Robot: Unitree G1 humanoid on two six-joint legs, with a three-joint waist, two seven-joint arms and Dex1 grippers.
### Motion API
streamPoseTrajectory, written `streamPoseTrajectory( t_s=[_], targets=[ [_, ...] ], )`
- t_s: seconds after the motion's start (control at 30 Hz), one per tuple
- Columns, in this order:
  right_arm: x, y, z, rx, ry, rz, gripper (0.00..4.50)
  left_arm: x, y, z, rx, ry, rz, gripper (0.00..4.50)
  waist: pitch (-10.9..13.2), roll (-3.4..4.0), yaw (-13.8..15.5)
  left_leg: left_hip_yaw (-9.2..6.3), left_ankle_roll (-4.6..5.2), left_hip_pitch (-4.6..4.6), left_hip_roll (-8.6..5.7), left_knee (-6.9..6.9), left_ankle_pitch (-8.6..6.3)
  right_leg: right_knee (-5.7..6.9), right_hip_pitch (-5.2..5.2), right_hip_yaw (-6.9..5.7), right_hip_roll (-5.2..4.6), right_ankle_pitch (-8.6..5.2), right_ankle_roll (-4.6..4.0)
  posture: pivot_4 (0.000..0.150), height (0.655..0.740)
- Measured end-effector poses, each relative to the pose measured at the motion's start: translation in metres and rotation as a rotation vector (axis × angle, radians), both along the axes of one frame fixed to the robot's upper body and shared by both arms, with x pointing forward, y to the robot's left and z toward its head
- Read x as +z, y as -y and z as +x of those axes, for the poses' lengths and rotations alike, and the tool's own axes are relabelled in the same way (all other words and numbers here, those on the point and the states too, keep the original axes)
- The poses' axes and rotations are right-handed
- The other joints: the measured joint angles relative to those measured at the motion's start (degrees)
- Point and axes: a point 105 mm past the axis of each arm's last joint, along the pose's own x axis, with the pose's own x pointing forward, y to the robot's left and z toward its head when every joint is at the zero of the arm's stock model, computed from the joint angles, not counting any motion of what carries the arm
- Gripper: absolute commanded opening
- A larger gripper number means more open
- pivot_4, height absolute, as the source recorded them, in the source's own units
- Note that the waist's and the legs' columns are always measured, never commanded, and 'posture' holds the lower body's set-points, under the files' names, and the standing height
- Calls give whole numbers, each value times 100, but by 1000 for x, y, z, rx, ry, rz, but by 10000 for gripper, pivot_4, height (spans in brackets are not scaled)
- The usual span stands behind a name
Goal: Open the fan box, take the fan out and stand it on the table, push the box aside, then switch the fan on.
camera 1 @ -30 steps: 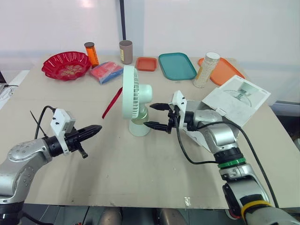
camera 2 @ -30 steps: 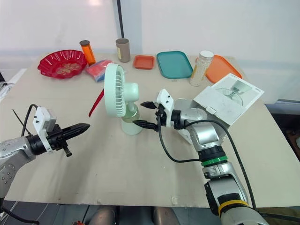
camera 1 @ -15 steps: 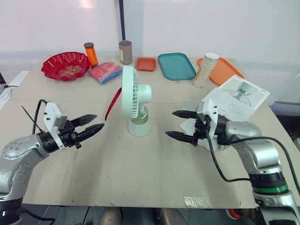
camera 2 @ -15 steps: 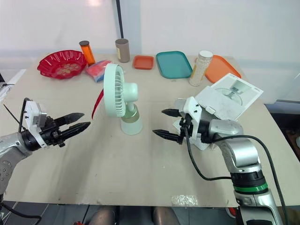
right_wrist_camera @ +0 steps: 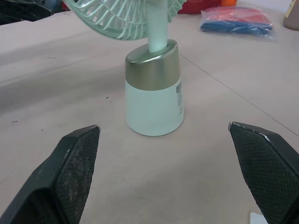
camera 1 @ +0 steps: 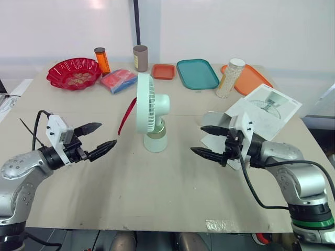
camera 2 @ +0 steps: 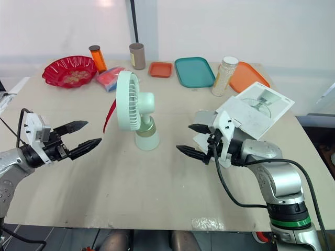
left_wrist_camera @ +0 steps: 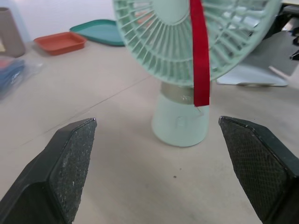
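The fan point(camera 1: 150, 112) stands upright on the table point(camera 1: 157, 193) between my two grippers, its long axis vertical from the base up through the round grille. The grille faces my left, with a red ribbon point(camera 1: 125, 113) hanging from it. My left gripper point(camera 1: 107, 134) hovers beside that face, fingers spread and empty. My right gripper point(camera 1: 198, 139) is also spread wide, to the right of the fan's base. The box point(camera 1: 264, 109) lies behind my right gripper, flap up.

Beige table point(camera 1: 157, 183); white wall point(camera 1: 235, 26)
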Motion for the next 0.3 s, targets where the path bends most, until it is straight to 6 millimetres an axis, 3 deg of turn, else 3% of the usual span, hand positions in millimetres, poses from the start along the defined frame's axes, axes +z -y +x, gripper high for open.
streamPoseTrajectory(
  t_s=[0.3],
  targets=[
    [-1,0,7,5,3,-3,45000,-4,5,-4,-31,3,21,44561,0,0,2,0,0,0,0,1,0,0,1,0,0,0,0,1500,7400]
  ],
)
